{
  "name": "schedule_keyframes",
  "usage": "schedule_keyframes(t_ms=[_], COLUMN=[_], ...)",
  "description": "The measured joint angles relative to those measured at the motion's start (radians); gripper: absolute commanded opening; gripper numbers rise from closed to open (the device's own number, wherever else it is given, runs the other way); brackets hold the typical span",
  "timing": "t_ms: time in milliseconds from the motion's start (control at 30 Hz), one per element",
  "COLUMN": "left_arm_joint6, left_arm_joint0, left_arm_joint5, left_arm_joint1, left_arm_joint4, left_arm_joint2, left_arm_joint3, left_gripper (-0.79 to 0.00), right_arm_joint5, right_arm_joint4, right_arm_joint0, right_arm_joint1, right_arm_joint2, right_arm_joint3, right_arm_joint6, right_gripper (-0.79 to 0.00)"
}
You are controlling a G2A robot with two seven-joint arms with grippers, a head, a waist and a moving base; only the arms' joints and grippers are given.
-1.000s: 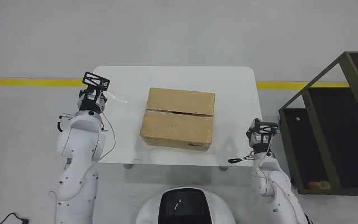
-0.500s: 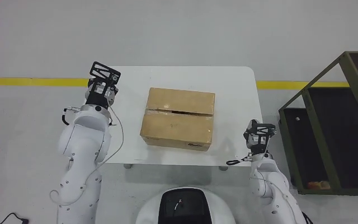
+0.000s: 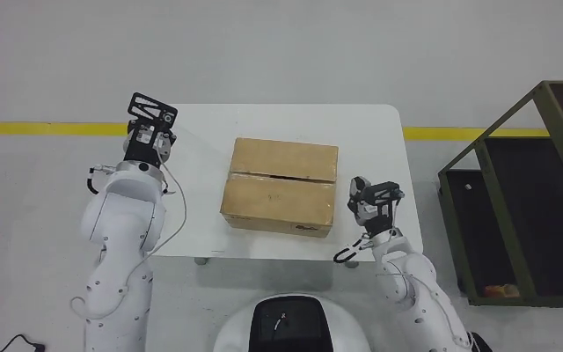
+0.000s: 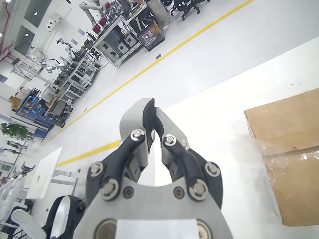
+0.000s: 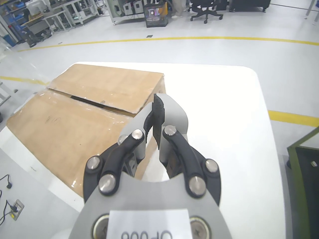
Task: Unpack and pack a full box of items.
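Observation:
A closed cardboard box lies in the middle of the white table, its two top flaps meeting at a seam with clear tape on it. The box has a narrow dark gap along that seam. My left gripper hangs over the table's left edge, shut with nothing in it, well left of the box. My right gripper is shut and empty, just off the box's right end near the front. Its fingertips sit close beside the box's corner.
A dark green metal shelf frame stands on the floor right of the table. A yellow floor line runs behind the table. Bare tabletop lies to the right of the box and behind it.
My right gripper has moved left, from the table's front right corner to beside the box's right end. My left gripper has shifted slightly back toward the table's left edge.

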Motion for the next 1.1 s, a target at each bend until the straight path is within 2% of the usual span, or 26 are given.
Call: schedule_keyframes(t_ms=[167, 333, 633, 1100], left_arm_joint6=[0.014, 0.017, 0.015, 0.017], left_arm_joint0=[-0.004, 0.002, 0.015, 0.001], left_arm_joint5=[0.019, 0.027, 0.025, 0.057], left_arm_joint1=[0.003, 0.007, 0.017, 0.026], left_arm_joint4=[-0.005, -0.01, 0.002, 0.032], left_arm_joint2=[-0.02, -0.045, -0.098, -0.111], left_arm_joint3=[0.013, 0.02, 0.034, 0.05], left_gripper=[-0.785, -0.785, -0.785, -0.785], right_arm_joint5=[0.007, 0.031, 0.049, 0.026], right_arm_joint4=[-0.028, -0.047, -0.048, -0.055], right_arm_joint0=[0.076, 0.109, 0.124, 0.114], right_arm_joint1=[-0.012, -0.018, -0.02, -0.013], right_arm_joint2=[-0.084, -0.116, -0.115, -0.09], right_arm_joint3=[0.087, 0.137, 0.168, 0.134], right_arm_joint6=[0.017, 0.037, 0.045, 0.048], right_gripper=[-0.785, -0.785, -0.785, -0.785])
